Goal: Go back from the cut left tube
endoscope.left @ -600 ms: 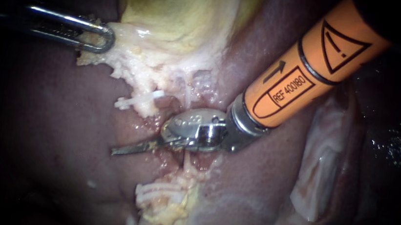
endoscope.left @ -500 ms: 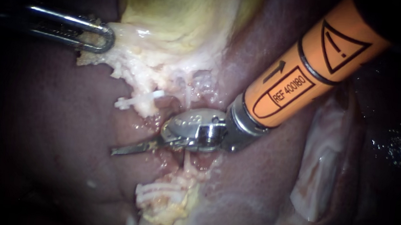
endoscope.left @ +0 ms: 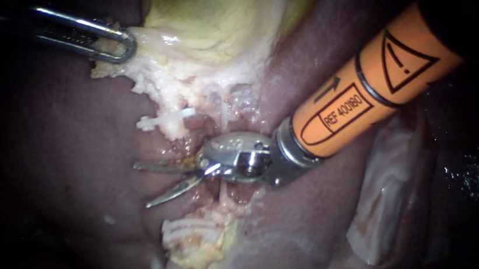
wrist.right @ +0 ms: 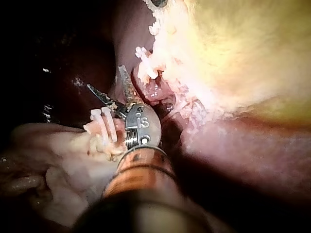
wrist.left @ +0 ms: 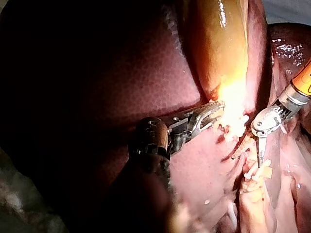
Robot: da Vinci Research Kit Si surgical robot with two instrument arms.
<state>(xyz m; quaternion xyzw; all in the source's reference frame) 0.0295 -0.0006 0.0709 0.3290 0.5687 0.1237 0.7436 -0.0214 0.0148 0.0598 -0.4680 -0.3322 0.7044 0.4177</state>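
Jaws of looped steel on the left instrument (endoscope.left: 125,47) lie at the left edge of the yellow, glossy gallbladder (endoscope.left: 221,15). They are drawn together with the gallbladder's pale ragged fringe pinched between them. In the left wrist view both jaws press on that fringe from two sides.

Below and left of the gallbladder spreads the dark maroon liver (endoscope.left: 43,162).

Under the gallbladder's lower fringe is the cut tube, in two parts. Its upper stump (endoscope.left: 174,132) hangs just below the gallbladder with a white plastic clip (endoscope.left: 165,118) across it. Its lower stump (endoscope.left: 196,247) lies farther below the gallbladder and carries several more white clips (endoscope.left: 183,227) side by side.

In the gap between the two stumps, the right instrument (endoscope.left: 142,185) holds its two thin curved steel blades spread in a clear V with nothing between them. The upper blade points level across the liver and the lower blade slants away from the gallbladder.

The instrument's silver hinged wrist (endoscope.left: 243,158) sits just below the gallbladder's fringe. Behind it a thin pale strand (endoscope.left: 224,194) runs toward the lower stump; what it is cannot be told.

The bright orange shaft (endoscope.left: 367,88) rises to the right of the gallbladder. Beyond the shaft, well apart from the gallbladder, lies a pale pinkish fold of tissue (endoscope.left: 384,213).
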